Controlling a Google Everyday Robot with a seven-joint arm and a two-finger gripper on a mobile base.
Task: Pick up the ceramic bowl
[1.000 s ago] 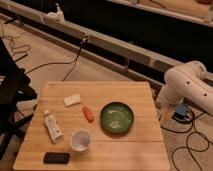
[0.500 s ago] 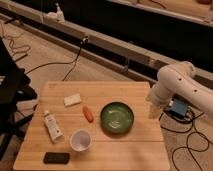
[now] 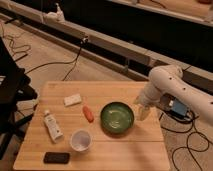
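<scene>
The ceramic bowl [image 3: 117,117] is a wide, shallow, glossy green dish with a darker rim. It sits upright on the wooden table [image 3: 125,152], right of centre. My white arm reaches in from the right. My gripper [image 3: 143,111] hangs at the table's right edge, just right of the bowl and a little apart from it. It holds nothing that I can see.
A white cup [image 3: 80,140] stands at the front left of the bowl. An orange carrot-like piece [image 3: 88,113], a white block [image 3: 72,100], a white tube [image 3: 52,125] and a black phone [image 3: 56,158] lie on the table's left half. Cables run over the floor.
My arm has swung leftward from beyond the table's right side, bringing the gripper close to the bowl's right rim. The objects on the table have not moved.
</scene>
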